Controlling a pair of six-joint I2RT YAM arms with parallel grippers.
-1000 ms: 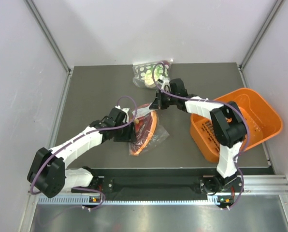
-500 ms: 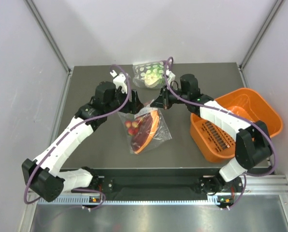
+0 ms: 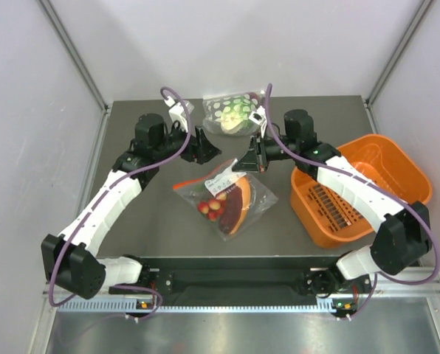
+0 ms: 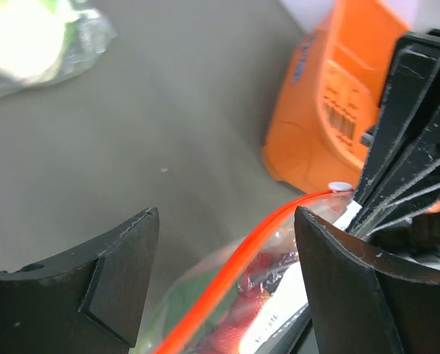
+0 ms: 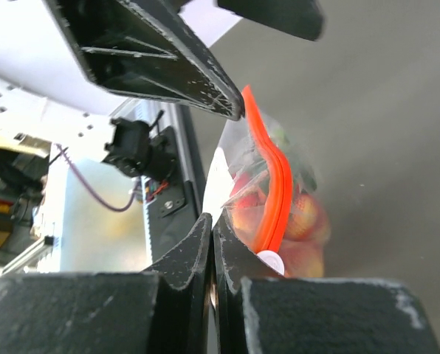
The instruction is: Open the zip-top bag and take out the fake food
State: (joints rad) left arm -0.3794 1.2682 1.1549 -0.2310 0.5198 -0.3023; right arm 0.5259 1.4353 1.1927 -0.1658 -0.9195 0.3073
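Seen from above, both arms reach from the bottom edge of the frame toward its centre over the grey table (image 3: 146, 214). The left arm climbs the left side, bends at the upper left and turns its wrist rightward; the left gripper (image 3: 209, 150) hangs with its jaws spread wide, gripping nothing. Its wrist view shows the bag's red zip strip (image 4: 235, 258) running up through the gap between the two black fingers (image 4: 124, 273) without touching either. The right arm folds at an elbow in the lower right, stretches over the orange basket (image 3: 397, 158) and ends just right of its partner, the two near each other but apart. The right gripper (image 3: 243, 164) is clamped tight on the upper corner of the bag (image 3: 260, 198), beside the end of the strip. From that pinch the bag slopes down to the table at centre frame, the red food (image 3: 211, 207) bunched inside its lower left part. A spotted bag (image 3: 231, 112) lies at the table's top edge.
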